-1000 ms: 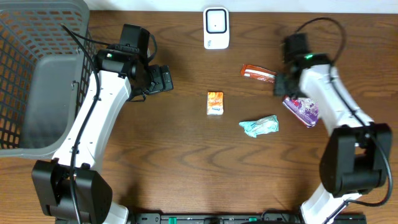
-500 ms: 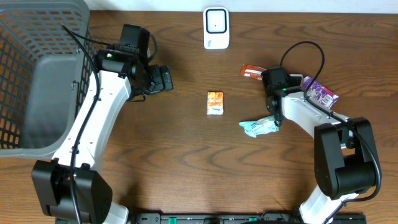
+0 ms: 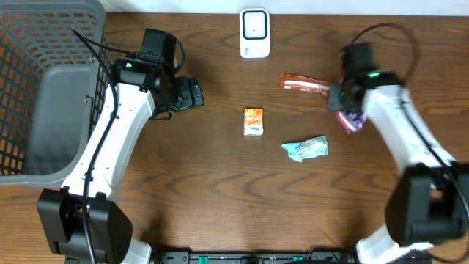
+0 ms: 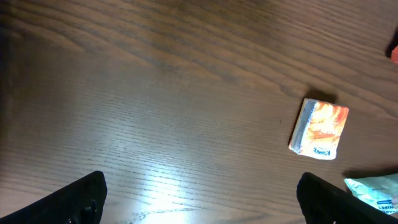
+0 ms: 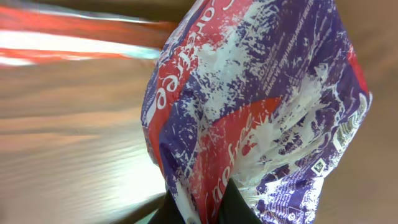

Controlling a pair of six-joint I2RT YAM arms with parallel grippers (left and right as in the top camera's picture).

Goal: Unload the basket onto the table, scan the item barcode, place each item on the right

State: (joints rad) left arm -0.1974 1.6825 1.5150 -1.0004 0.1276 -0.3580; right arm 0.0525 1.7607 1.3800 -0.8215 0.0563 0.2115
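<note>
orange carton (image 4: pixel 319 129) on table (image 4: pixel 155 93), maybe teal wrapper (image 4: pixel 375 190)

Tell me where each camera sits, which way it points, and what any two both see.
Overhead: above the table, looking straight down; left arm, right arm, scanner and basket show.
Left wrist: on the left arm, facing the wood and orange box; open left gripper fingertips at the bottom corners.
Right wrist: close against the purple packet the right gripper is shut on.
Shared: overhead and left wrist both show the orange box.
</note>
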